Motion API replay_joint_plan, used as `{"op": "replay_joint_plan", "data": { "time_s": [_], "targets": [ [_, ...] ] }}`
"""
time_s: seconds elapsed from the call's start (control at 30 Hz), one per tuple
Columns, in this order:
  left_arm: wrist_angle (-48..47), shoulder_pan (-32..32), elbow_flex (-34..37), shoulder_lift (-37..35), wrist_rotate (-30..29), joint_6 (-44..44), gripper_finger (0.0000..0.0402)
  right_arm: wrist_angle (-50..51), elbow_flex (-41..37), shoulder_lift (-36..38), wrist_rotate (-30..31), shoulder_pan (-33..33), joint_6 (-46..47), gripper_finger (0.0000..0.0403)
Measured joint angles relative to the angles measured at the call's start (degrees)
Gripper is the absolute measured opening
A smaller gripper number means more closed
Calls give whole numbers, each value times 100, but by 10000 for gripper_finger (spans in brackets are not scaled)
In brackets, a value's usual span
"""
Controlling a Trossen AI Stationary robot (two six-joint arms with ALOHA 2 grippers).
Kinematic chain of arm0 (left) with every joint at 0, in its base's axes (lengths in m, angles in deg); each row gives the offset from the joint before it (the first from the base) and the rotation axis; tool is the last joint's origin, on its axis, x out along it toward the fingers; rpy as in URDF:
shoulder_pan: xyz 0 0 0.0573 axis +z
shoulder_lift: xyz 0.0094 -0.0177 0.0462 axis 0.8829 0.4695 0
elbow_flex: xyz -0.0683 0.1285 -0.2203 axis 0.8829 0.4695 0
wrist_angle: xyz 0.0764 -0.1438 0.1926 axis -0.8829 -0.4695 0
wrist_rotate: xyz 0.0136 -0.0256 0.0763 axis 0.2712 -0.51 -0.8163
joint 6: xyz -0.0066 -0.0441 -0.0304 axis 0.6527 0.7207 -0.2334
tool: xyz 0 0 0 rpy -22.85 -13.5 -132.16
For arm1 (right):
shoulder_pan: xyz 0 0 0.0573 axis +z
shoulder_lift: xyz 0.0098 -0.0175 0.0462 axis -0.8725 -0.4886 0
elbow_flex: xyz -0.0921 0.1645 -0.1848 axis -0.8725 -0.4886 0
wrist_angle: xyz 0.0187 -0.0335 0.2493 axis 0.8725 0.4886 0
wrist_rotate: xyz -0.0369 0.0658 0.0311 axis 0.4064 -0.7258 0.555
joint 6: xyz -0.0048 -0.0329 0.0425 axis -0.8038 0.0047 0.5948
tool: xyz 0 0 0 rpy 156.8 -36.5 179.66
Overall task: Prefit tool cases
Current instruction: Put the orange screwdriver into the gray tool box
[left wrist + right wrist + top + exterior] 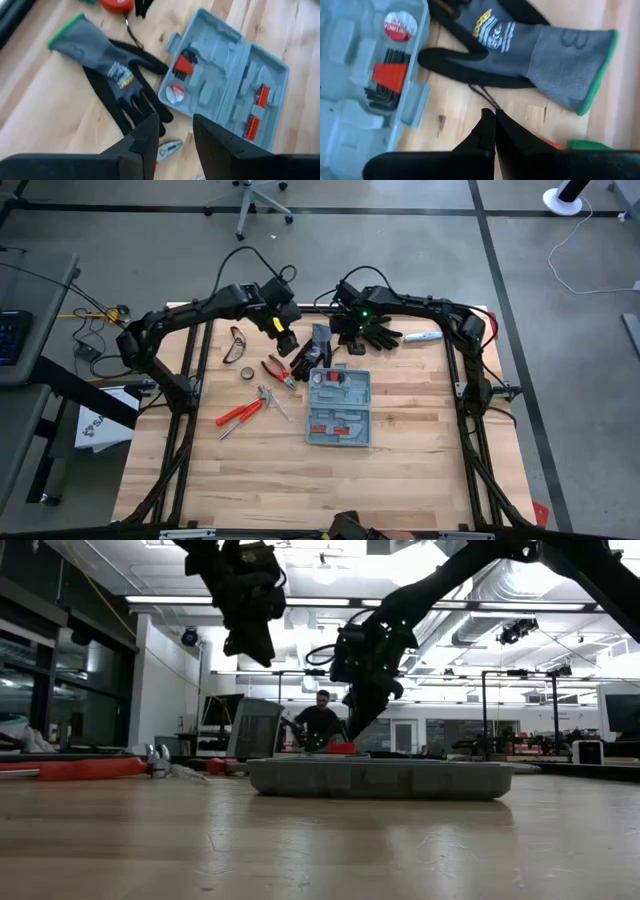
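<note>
Wooden bench [400,460] carries the tool case [339,408] lying open in the middle, several pockets empty. You are at the filling step, I think. Your left gripper [175,137] hangs spread and empty above the glove [115,75] (pliers [279,371] lie just beside). Your right gripper [494,131], pressed together, hovers near the case's edge. Next you need one loose tool.
</note>
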Motion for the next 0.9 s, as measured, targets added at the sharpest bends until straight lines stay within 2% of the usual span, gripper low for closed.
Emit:
{"op": "replay_joint_plan", "data": {
  "time_s": [0.07,0.13,0.17,0.27,0.3,0.33,0.43,0.53,0.63,0.73,0.8,0.9],
  "targets": [
    [4,-30,103,-2,-5,-3,111,0,0,0,-78,4,475,1],
    [-76,-31,211,-4,-33,-2,111,41,0,34,-375,25,1523,1],
    [-159,-29,283,-4,-53,-5,111,45,0,43,-725,34,2041,1],
    [-506,-8,573,-5,-110,-113,111,-79,-48,52,-2357,87,2967,0],
    [-606,-8,709,-15,-153,-175,111,-240,-90,63,-2591,159,3172,0],
    [-654,-10,861,-43,-183,-244,111,-371,-146,116,-2575,246,3322,0],
    [-640,-10,1413,-292,-57,-261,111,-501,-343,406,-1887,557,3556,0],
    [-501,-26,2047,-765,26,70,111,-975,-851,944,-1624,797,3874,0],
    [-303,-138,2727,-1428,6,763,111,-1937,-1710,1677,-1227,1001,4539,0],
    [-188,-448,3347,-2130,-176,1575,111,-2701,-2662,2482,-522,1155,5141,0],
    [-109,-743,3715,-2525,-350,2238,111,-2914,-3213,2993,-65,1249,5527,0],
    [257,-1260,4143,-2982,-446,3036,110,-2962,-3826,3699,268,1363,6181,0]
  ]
}}
